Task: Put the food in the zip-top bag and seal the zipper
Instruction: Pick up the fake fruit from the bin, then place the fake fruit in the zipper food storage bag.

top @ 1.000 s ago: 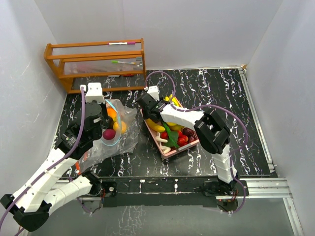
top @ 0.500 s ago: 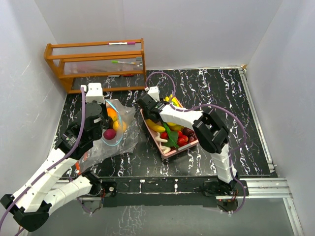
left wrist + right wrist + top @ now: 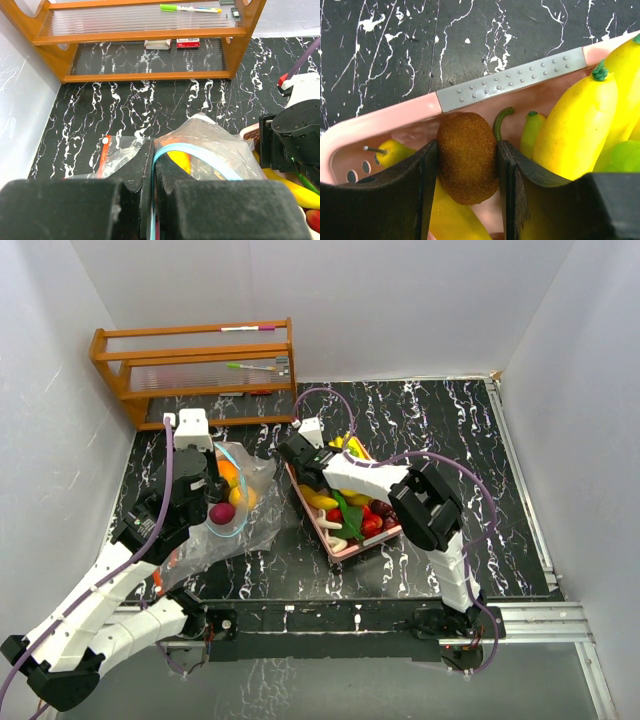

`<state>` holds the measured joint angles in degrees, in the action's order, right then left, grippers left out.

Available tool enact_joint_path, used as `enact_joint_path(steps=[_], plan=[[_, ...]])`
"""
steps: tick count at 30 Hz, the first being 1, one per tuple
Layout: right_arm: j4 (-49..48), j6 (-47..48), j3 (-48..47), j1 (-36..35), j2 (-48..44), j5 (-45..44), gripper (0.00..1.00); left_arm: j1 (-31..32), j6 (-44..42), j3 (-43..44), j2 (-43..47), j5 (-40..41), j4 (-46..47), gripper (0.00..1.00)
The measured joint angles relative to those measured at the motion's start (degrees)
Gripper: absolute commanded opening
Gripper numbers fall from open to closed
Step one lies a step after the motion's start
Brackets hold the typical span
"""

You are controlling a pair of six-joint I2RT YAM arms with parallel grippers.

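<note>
Toward the left of the overhead view the left gripper (image 3: 213, 490) is pinched tight on the zip-top bag (image 3: 250, 515), its black fingers (image 3: 142, 165) pressed flat together over the blue zipper rim. The bag is thin, crinkled clear film, slumped on the black table (image 3: 430, 420) with its white marble veining. Through the plastic I see a round dark plum (image 3: 221, 512) at the mouth, and smooth orange pieces (image 3: 228, 472) just above it.

At centre frame sits the pink tray (image 3: 345, 551), a shallow matte rectangle with a grey studded strip (image 3: 510, 85) on its rim. The right gripper (image 3: 466, 150) reaches into its upper-left corner. Its jaws grip a kiwi (image 3: 467, 162), an oval brown fruit with a fuzzy, felt-like skin, a dark pad touching each side. To the right of it lie glossy yellow bananas (image 3: 570, 120) with green stem tips. Further down the tray are shiny red berries (image 3: 370, 523) and a flat green leaf (image 3: 347, 512).

A slatted wooden rack (image 3: 195, 370) stands in the upper left.
</note>
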<state>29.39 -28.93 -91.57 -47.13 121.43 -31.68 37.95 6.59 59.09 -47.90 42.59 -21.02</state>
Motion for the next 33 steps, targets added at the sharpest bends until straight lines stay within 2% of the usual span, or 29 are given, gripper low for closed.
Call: enact_joint_path(steps=[8, 13, 19, 28, 33], plan=[[6.6, 3.5, 0.0, 0.4, -3.7, 4.5, 0.28, 0.0, 0.3, 0.0, -0.3, -0.1, 0.0, 0.0], [8.1, 5.3, 1.7, 0.8, -9.8, 8.5, 0.28, 0.0, 1.0, 0.0, -1.7, -0.3, -0.2, 0.0], [5.8, 6.6, 4.7, 0.8, -16.9, 10.1, 0.27, 0.0, 2.1, 0.2, -4.5, -1.9, -0.2, 0.0], [4.3, 8.5, 7.0, 1.2, -27.9, 14.4, 0.26, 0.0, 3.1, 3.1, -13.4, -5.3, 0.7, 0.0], [0.7, 10.4, 8.8, 1.3, -37.4, 20.3, 0.24, 0.0, 3.4, 3.4, -17.2, -6.6, 2.4, 0.0]])
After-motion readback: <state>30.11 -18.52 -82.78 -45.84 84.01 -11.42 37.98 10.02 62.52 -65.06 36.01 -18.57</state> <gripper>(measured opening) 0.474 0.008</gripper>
